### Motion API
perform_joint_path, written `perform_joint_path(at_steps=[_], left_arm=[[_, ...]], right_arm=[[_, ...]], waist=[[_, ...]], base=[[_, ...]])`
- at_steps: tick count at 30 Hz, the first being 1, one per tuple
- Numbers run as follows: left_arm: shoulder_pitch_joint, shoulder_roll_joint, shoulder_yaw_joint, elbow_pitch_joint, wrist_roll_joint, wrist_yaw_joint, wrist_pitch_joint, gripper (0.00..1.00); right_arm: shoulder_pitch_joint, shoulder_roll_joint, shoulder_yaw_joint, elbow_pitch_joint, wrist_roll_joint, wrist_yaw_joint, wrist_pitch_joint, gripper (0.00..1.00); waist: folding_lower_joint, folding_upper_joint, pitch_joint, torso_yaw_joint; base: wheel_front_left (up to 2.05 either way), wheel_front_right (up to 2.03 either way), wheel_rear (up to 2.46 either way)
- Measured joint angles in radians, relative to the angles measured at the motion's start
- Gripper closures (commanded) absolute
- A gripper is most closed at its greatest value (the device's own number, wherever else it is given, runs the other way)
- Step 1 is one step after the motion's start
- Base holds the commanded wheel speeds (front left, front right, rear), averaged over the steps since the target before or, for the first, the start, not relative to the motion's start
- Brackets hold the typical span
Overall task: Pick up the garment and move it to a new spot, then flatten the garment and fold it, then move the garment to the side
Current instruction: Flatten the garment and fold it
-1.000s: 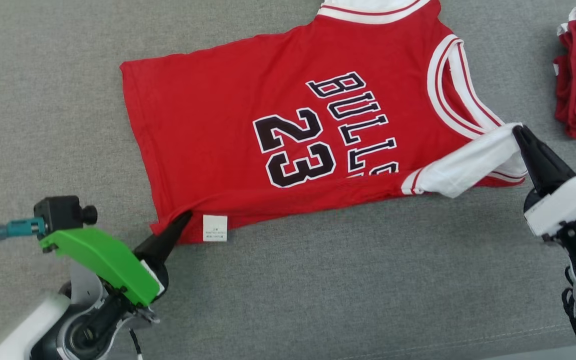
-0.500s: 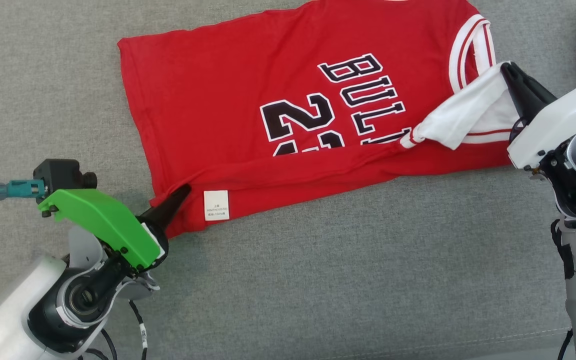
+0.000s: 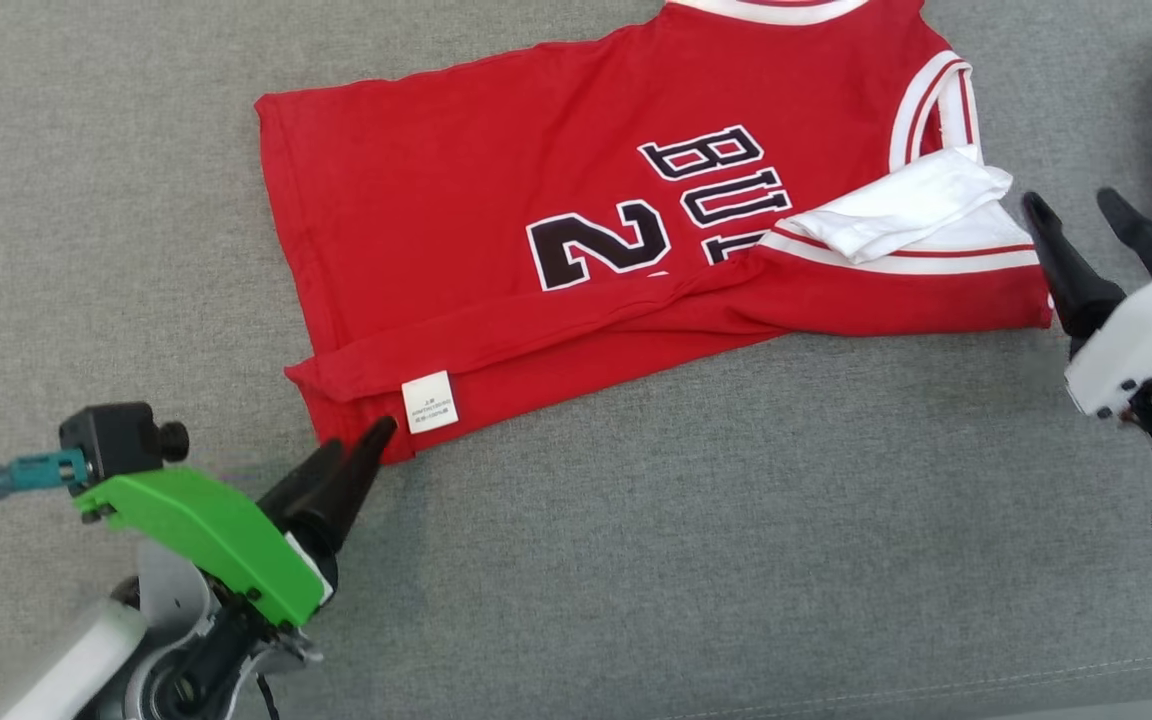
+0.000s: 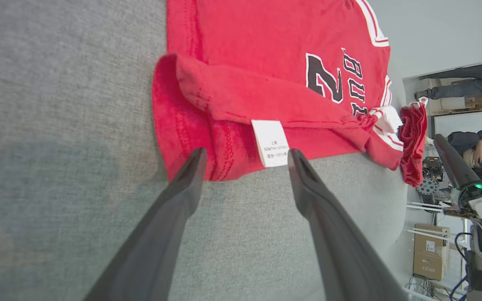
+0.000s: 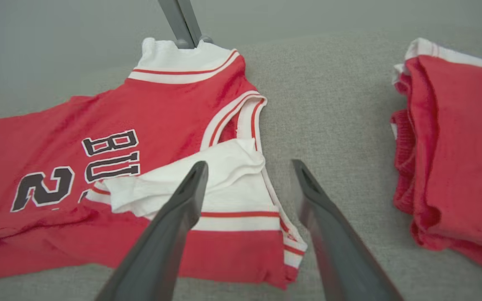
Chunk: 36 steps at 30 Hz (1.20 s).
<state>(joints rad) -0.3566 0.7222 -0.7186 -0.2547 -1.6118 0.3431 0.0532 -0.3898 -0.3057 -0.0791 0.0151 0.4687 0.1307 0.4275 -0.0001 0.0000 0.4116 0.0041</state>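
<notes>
Both grippers have let go of the jersey (image 3: 496, 200): a second ago each was pinched shut on its near edge. Now that edge lies folded over onto the body, covering the lower part of the number and lettering. The left gripper (image 3: 361, 437) has its fingers spread wide and holds nothing. Its tips are at the hem's near corner, either side of the label (image 4: 271, 143) in the left wrist view. The right gripper (image 3: 1069, 198) is likewise wide apart and empty, just beside the shoulder end, where a white flap (image 3: 896, 210) lies turned over on the red. The jersey lies on the grey surface (image 3: 636, 560), apart from a red pile (image 5: 454, 146) at the right edge.
</notes>
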Motion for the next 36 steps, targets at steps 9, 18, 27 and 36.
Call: perform_joint_path(at_steps=[9, 18, 27, 36], left_arm=[[0.028, -0.014, -0.044, 0.032, 0.054, -0.009, -0.022, 0.0], [-0.024, -0.049, -0.06, 0.099, 0.074, -0.03, -0.009, 0.0], [-0.043, -0.048, -0.104, 0.125, 0.115, -0.054, 0.024, 0.68], [-0.106, -0.028, -0.145, 0.194, 0.181, -0.102, 0.071, 1.0]], right_arm=[[0.099, -0.059, -0.004, -0.019, -0.041, 0.0, 0.06, 0.0], [0.081, -0.057, 0.055, 0.009, -0.007, 0.0, 0.132, 0.0], [0.082, -0.085, 0.046, 0.008, 0.02, 0.0, 0.179, 0.7], [0.048, -0.097, 0.049, 0.05, 0.021, 0.0, 0.191, 1.0]], waist=[[0.0, 0.0, 0.041, -0.002], [0.0, 0.0, 0.071, 0.014], [0.0, 0.0, 0.071, 0.018], [0.0, 0.0, 0.07, 0.025]], base=[[0.0, 0.0, 0.0], [0.0, 0.0, 0.0], [0.0, 0.0, 0.0], [0.0, 0.0, 0.0]])
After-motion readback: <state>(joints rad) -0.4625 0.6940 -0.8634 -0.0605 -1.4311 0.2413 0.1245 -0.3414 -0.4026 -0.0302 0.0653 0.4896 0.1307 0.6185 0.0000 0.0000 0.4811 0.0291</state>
